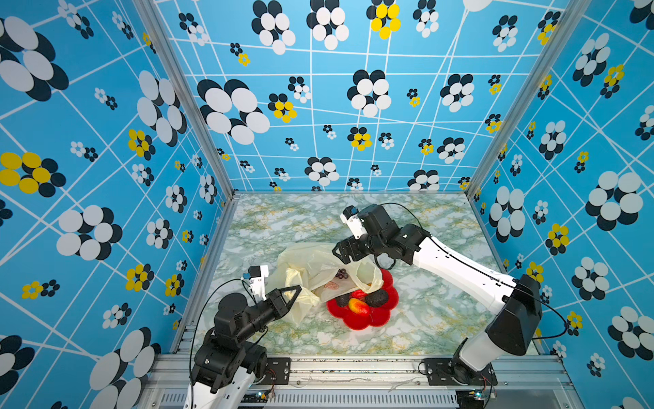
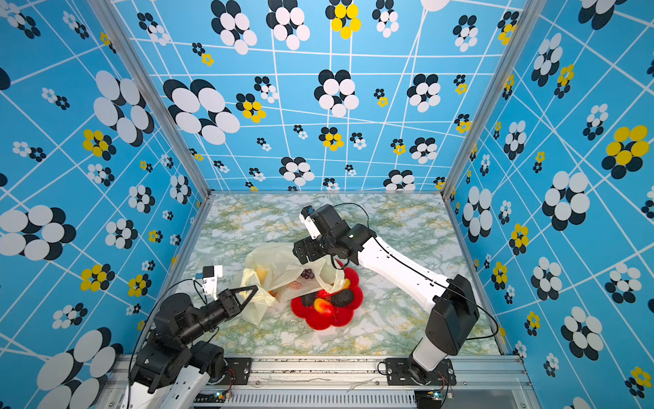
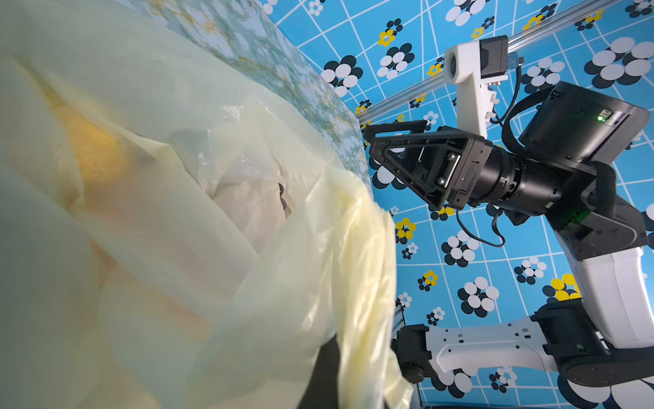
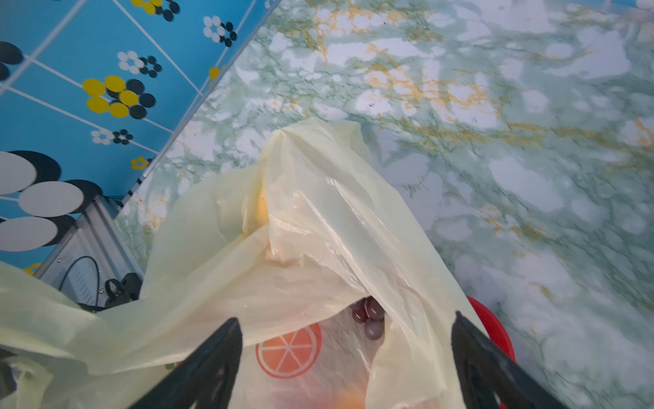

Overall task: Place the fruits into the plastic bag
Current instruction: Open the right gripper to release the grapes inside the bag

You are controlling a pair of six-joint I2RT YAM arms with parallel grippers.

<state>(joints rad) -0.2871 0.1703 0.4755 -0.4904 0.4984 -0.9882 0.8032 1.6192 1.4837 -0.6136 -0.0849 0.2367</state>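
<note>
Three blue walls [image 1: 336, 106], printed with white grid lines and black, white and yellow flower clusters, enclose a green-and-white marbled worktop [image 1: 283, 219]. Aluminium frame posts [image 1: 185, 95] stand in the back corners. Light is bright and even.

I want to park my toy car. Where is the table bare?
Bare table lies behind the plastic bag up to the back wall, and in front of the red plate up to the front rail. The middle is crowded: bag, plate, left gripper and right gripper.
</note>
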